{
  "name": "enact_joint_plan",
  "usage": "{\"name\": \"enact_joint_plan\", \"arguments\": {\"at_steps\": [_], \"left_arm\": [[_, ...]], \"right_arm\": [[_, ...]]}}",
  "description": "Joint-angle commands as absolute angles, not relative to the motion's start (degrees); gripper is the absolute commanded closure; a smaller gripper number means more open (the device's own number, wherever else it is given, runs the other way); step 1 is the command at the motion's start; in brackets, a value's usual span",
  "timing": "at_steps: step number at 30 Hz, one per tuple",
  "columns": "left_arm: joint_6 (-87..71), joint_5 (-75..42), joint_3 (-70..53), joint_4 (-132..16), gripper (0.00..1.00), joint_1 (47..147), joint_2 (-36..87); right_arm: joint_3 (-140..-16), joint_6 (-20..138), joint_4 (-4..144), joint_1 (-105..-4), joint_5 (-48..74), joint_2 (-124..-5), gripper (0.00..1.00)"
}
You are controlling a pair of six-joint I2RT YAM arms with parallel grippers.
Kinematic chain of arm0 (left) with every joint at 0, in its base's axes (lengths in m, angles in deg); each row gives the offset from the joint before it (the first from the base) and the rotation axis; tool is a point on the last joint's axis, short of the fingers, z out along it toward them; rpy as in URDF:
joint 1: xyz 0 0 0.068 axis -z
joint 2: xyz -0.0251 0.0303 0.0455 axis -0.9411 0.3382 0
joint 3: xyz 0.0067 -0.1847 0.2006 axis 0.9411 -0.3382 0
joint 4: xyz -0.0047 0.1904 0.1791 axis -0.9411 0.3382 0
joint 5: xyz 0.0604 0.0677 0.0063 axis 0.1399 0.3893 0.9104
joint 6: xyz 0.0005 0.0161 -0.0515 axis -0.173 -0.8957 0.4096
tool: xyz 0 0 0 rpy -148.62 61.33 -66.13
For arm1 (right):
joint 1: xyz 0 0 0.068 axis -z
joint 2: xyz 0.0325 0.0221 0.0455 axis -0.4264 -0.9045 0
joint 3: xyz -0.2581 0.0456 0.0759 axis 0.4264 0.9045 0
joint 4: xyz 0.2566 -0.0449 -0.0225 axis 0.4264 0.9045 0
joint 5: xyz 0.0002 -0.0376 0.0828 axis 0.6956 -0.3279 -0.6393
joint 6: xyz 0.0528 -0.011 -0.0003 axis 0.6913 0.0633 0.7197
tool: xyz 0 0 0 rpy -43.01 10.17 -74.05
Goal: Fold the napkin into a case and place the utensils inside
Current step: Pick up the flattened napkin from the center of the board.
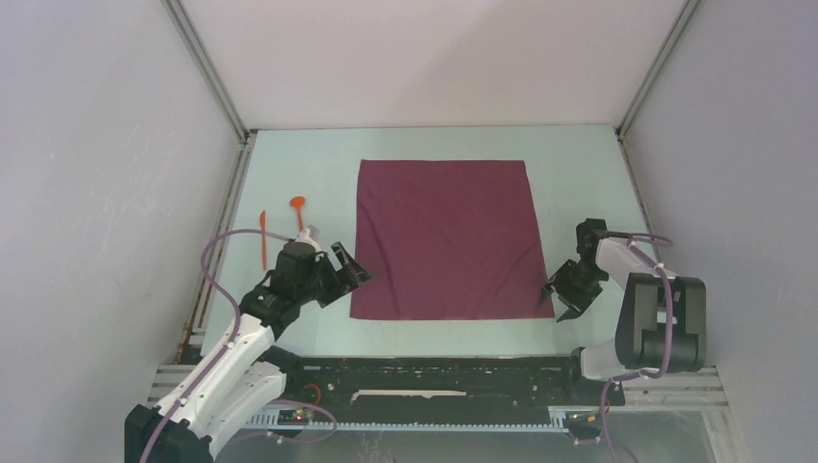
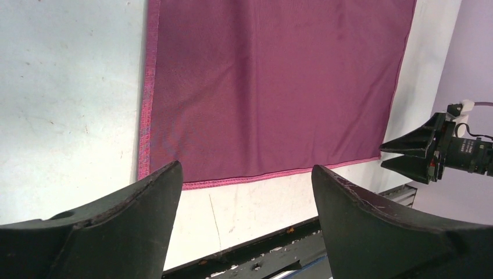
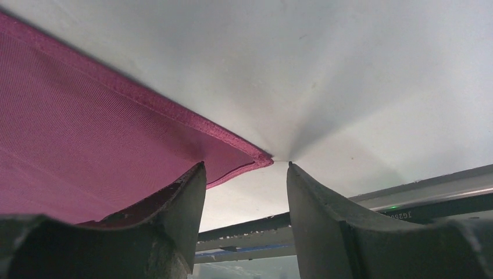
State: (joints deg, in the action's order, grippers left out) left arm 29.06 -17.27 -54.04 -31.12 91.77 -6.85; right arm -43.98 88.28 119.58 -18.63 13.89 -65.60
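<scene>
The maroon napkin (image 1: 444,236) lies flat and unfolded as a square on the pale table (image 1: 289,174). My left gripper (image 1: 355,270) hovers open at the napkin's near-left corner; in the left wrist view that hemmed corner (image 2: 145,174) sits just beyond its fingertips (image 2: 168,180), with nothing between them. My right gripper (image 1: 555,299) is low at the near-right corner. In the right wrist view its jaws (image 3: 245,165) straddle that corner (image 3: 256,158) with a clear gap, one fingertip over the cloth. Two orange utensils, a spoon (image 1: 298,210) and a thin straight piece (image 1: 262,238), lie left of the napkin.
A black rail (image 1: 434,371) runs along the table's near edge, in front of both arm bases. Grey walls with metal frame posts (image 1: 207,72) close in the table on the left, the right and the back. The right gripper (image 2: 427,154) shows across the napkin in the left wrist view.
</scene>
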Motion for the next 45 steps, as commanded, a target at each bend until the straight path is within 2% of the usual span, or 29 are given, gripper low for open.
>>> {"name": "enact_joint_plan", "arguments": {"at_steps": [1,8,13,17,19,25,27,39,45], "left_arm": [[29.0,-17.3,-53.6,-31.1,0.11,92.1,-7.3],[29.0,-17.3,-53.4,-30.4,0.12,92.1,-8.0],[28.3,-16.2,-52.3,-27.9,0.11,92.1,-9.4],[28.1,-15.5,-52.5,-27.3,0.11,92.1,-9.5],[27.9,-15.5,-52.7,-27.1,0.11,92.2,-8.8],[27.8,-15.4,-53.2,-27.0,0.11,92.1,-8.6],[27.9,-15.3,-53.2,-27.1,0.11,92.1,-8.4],[27.7,-15.6,-53.2,-27.6,0.11,92.1,-7.4],[27.6,-16.0,-53.5,-28.2,0.11,92.1,-6.8]], "right_arm": [[-43.6,89.2,117.6,-18.6,14.1,-66.9,0.39],[-43.0,90.0,115.7,-19.2,16.2,-70.1,0.44],[-42.0,90.8,114.2,-19.7,15.5,-72.2,0.61],[-41.7,91.4,113.0,-20.3,15.7,-72.6,0.70],[-41.6,91.2,112.5,-20.2,16.0,-72.9,0.68],[-41.9,90.9,114.9,-21.2,17.6,-71.1,0.48],[-42.0,90.9,115.6,-21.2,18.2,-70.3,0.45],[-45.0,90.8,116.8,-20.4,23.1,-72.8,0.43],[-45.5,90.2,115.6,-20.4,25.1,-74.3,0.48]]}}
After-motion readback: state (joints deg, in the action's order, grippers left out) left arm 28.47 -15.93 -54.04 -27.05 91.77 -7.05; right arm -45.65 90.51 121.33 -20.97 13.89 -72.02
